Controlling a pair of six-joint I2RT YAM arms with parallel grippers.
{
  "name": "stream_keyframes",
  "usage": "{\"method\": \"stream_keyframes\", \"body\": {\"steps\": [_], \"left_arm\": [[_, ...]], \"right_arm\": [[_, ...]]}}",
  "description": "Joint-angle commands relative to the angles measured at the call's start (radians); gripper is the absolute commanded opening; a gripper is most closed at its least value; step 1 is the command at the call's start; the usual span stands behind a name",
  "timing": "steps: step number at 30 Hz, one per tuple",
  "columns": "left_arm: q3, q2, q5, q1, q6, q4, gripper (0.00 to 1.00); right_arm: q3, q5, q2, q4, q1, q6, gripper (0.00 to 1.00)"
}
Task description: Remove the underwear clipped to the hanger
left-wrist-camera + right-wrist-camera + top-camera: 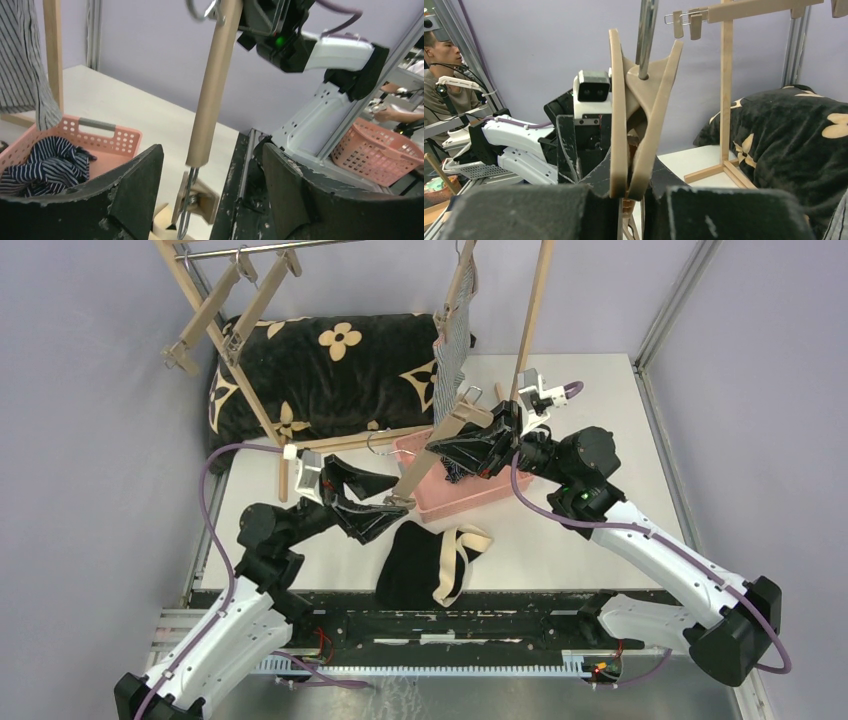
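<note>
Right end effector (629, 186) is clenched on the bare wooden hanger (618, 110); the hanger tilts down so its lower clip end sits between the spread, released fingers of the left end effector (211, 152). Navy striped underwear (47, 167) is bunched in the pink basket (107, 135), and black underwear (410, 565) lies on the table (600, 420) near the front edge. Grey-and-white striped underwear (455, 345) hangs from a second hanger (462, 285) on the rack (255, 390).

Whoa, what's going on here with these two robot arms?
The right gripper clamps a wooden clip hanger, whose lower end hangs between the fingers of the open left gripper. Navy striped boxer shorts lie in the pink plastic basket, plain black ones on the white table, and grey-and-white striped ones hang clipped on the wooden rack.
</note>
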Motion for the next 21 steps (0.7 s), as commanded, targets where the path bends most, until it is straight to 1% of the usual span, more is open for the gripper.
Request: {"method": "stream_keyframes", "body": {"steps": [1, 13, 14, 17, 18, 19, 20, 21], "left_arm": [[0.078, 0.024, -0.009, -0.001, 0.005, 0.084, 0.82], [0.071, 0.083, 0.009, -0.001, -0.014, 0.144, 0.79], [0.071, 0.089, 0.007, -0.001, -0.014, 0.15, 0.74], [0.069, 0.101, 0.001, -0.001, -0.016, 0.167, 0.37], [0.069, 0.106, -0.002, -0.001, -0.019, 0.171, 0.32], [0.07, 0.112, 0.001, -0.001, -0.022, 0.177, 0.32], [0.071, 0.12, 0.01, -0.001, -0.025, 0.183, 0.36], [0.072, 0.127, 0.015, -0.002, -0.034, 0.189, 0.38]], "right_arm": [[0.041, -0.004, -0.005, 0.04, 0.005, -0.01, 0.01], [0.052, -0.009, 0.012, 0.061, 0.013, 0.002, 0.01], [0.054, -0.009, 0.012, 0.061, 0.016, 0.002, 0.01], [0.051, -0.009, 0.013, 0.059, 0.018, 0.002, 0.01], [0.05, -0.009, 0.013, 0.058, 0.02, 0.002, 0.01], [0.048, -0.007, 0.014, 0.058, 0.02, 0.001, 0.01], [0.046, -0.004, 0.015, 0.059, 0.021, 0.0, 0.01], [0.045, -0.003, 0.016, 0.061, 0.021, 0.0, 0.01]]}}
